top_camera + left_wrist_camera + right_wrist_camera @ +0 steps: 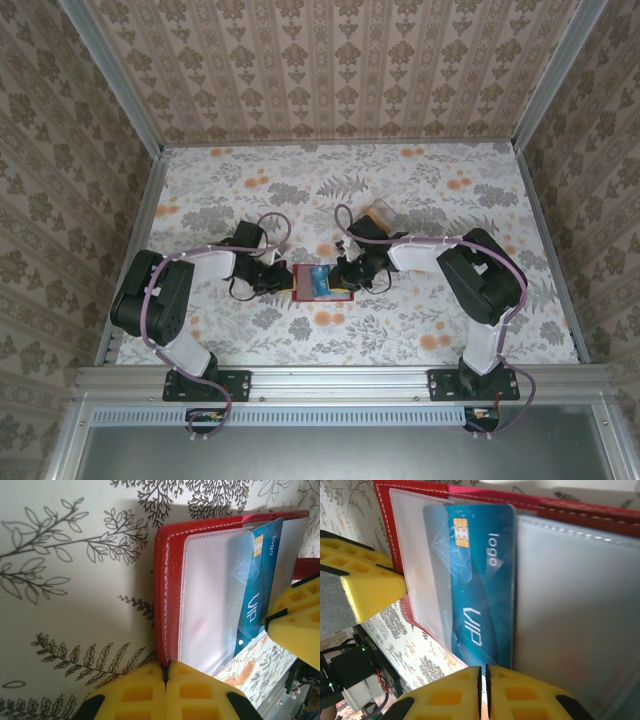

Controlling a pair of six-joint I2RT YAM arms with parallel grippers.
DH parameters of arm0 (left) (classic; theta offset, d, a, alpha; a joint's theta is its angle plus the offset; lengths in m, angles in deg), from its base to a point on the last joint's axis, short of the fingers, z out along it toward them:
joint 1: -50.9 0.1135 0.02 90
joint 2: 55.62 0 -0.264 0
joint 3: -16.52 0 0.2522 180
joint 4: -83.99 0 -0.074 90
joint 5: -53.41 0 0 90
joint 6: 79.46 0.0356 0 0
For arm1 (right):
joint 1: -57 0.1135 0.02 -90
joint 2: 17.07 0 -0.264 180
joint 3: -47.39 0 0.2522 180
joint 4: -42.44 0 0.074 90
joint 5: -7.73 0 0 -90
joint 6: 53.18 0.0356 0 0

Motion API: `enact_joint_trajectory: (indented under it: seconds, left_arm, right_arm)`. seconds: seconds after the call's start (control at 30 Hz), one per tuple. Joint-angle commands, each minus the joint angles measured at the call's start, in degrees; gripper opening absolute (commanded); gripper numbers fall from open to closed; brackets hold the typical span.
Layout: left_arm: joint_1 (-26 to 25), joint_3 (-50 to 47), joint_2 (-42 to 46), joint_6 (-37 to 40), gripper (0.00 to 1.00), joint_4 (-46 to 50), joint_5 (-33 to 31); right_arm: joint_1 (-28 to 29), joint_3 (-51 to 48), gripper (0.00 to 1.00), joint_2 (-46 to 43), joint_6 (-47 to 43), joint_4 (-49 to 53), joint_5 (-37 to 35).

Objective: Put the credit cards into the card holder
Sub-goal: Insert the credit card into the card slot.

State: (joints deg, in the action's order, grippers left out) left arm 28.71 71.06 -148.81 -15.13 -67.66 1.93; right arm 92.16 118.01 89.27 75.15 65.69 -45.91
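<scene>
Red holder (167,580) lies open flat on the table (450,330) between the two arms, clear pockets up, so a card can slide in across the table. The left gripper (166,680) is pinched on the holder's outer red edge, pads pressed together with the stitched rim caught between them. That reads as an anchor: with the edge pinned, the holder should neither skid nor fold shut when something pushes against it from the other side. The blue card (255,595) is partly in. One long strip of it sits under the hazy film of the left-hand pocket, while the chip, the lettering and the rest lie bare over the fold. It is a little askew to the pocket's edge. The right gripper (484,680) has its pads almost together, only a thin slit between them and nothing visibly caught in it. Its tips sit just at the card's near short end, touching or nearly so. Closed like that, they likely serve as a blunt pusher to nudge or square the card rather than as a clamp, though I cannot tell which way it presses. A tan card (378,212) lies on the table behind the right arm, well apart from the holder, so the job looks well short of finished.
</scene>
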Motion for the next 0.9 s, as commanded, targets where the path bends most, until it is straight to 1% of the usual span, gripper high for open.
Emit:
enact_joint_trajectory:
  seconds: [0.0,0.03,0.07,0.2,0.27,0.33,0.47,0.7,0.77,0.87]
  left_arm:
    - [-0.5,-0.9,0.1,0.2,0.05,-0.4,0.1]
    - [-0.4,-0.8,0.2,0.1,0.05,-0.5,0.2]
    - [-0.4,-0.9,0.3,0.1,0.05,-0.5,0.1]
    - [-0.5,-1.3,0.7,0.0,0.05,-0.5,0.0]
    - [-0.4,-1.5,0.8,-0.2,0.05,-0.8,0.1]
    - [-0.4,-1.9,0.8,-0.6,0.05,-1.3,0.5]
    - [-0.6,-2.2,0.8,-1.0,0.06,-2.2,1.1]
    - [-0.5,-2.4,0.6,-1.3,0.06,-2.7,1.7]
    - [-0.6,-2.4,0.5,-1.4,0.06,-2.7,1.7]
    - [-0.7,-2.4,0.5,-1.7,0.06,-3.1,1.9]
  right_arm:
    - [1.2,1.7,0.18,1.2,1.4,1.1,-1.8]
    - [1.5,1.8,0.22,1.3,1.7,1.0,-2.2]
    - [1.6,1.8,0.24,0.9,1.9,0.9,-2.8]
    - [1.9,2.1,0.28,-3.3,0.5,3.8,-7.9]
    - [1.9,2.8,0.33,-5.3,-1.2,7.1,-10.1]
    - [1.9,3.0,0.36,-6.0,-2.3,8.8,-11.4]
    - [2.1,3.3,0.38,-4.8,-2.8,9.7,-12.3]
    - [3.1,5.2,0.39,-1.9,-2.9,10.5,-14.5]
    - [3.5,5.9,0.41,-0.8,-2.9,10.7,-14.6]
    - [4.4,6.9,0.40,0.5,-2.8,10.5,-14.2]
